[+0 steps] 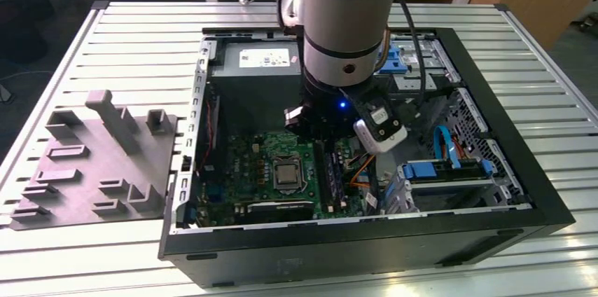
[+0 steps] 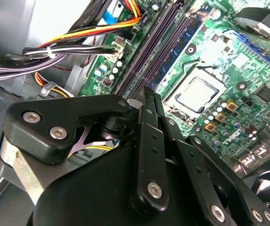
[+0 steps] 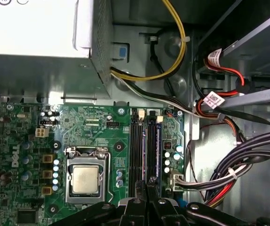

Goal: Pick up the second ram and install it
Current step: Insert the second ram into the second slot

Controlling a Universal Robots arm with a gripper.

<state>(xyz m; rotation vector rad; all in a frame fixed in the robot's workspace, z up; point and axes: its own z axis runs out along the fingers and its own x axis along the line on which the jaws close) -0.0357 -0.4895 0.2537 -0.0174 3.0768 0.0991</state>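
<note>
Gripper (image 2: 150,94) closest to my lens, clenched tight, nothing between its tips | second ram (image 2: 175,47) on edge in its slot on the green motherboard (image 3: 92,127), just beyond the tips | I judge the clenched tips serve as one blunt pusher for seating it.

Green motherboard (image 3: 93,125), black tool (image 2: 150,96), silver slatted table (image 1: 140,38).

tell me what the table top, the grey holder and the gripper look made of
Table top: bare silvery metal, likely aluminium, ribbed slats with a dull sheen. Grey holder: matte plastic by its look, possibly printed. Gripper: matte black links, plastic or coated metal, with shiny screws.
</note>
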